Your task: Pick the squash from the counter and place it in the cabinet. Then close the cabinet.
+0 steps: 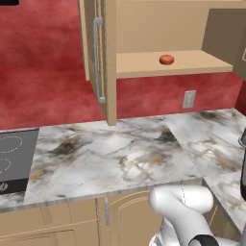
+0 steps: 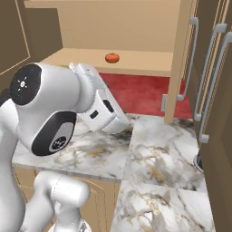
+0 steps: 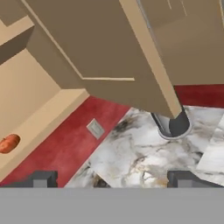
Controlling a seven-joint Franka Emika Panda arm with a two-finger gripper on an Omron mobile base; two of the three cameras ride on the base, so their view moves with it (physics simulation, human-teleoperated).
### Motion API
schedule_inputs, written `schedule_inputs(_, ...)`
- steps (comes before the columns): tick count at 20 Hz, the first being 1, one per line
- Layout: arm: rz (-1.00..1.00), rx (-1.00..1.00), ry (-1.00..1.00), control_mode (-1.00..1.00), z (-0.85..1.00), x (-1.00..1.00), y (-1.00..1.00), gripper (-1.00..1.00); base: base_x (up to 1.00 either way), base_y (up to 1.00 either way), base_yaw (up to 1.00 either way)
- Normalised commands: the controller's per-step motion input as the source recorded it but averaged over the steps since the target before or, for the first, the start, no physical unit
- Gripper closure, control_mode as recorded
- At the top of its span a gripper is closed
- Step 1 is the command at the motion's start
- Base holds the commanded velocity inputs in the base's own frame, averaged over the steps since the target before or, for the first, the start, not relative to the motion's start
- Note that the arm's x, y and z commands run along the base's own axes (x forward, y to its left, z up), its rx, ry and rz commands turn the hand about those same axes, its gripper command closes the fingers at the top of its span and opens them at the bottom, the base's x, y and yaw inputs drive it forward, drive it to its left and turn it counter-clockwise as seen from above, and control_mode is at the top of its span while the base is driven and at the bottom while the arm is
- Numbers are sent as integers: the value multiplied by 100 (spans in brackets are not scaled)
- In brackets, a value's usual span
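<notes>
We see the squash [image 1: 166, 59] sitting on the bottom board of the open cabinet [image 1: 144, 29], toward the front edge and roughly mid-width of the opening. In the right base view the squash [image 2: 112, 57] rests the same way on the tan board, with the red wall below it. From the hand view the squash [image 3: 8, 143] lies at the far left edge, on the cabinet floor [image 3: 30, 109], well apart from the gripper [image 3: 112, 178], whose two dark fingertips [image 3: 43, 178] stand wide apart at the bottom with nothing between them. So we read the jaws as spread and empty.

Both cabinet doors stand open: the left door [image 1: 98, 53] shows edge-on with its silver bar handle [image 1: 97, 60], and the right door [image 3: 131, 43] swings across the top of the hand view. Below lies the marble counter [image 1: 120, 153], with a grey wall outlet [image 1: 189, 99] on the red wall [image 1: 43, 72] behind it. A dark round-based object [image 3: 172, 124] stands on the counter under the right door. The black stovetop [image 1: 14, 158] sits at the counter's left end.
</notes>
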Motion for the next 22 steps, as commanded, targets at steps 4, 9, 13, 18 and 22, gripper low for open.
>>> schedule_inputs(4, -1, 6, 0, -100, -12, -82, -22, -100, 0, 0, 0)
schedule_inputs(9, -7, 16, -1, -100, -6, -25, -33, -100, 0, 0, 0)
schedule_inputs(13, -11, 30, -2, -100, 0, 0, -40, -100, 0, 0, 0)
schedule_inputs(18, -9, 27, -13, -100, 0, 0, -36, -100, 0, 0, 0)
schedule_inputs(22, -7, 20, -30, -100, 0, -1, -36, -100, 0, 0, 0)
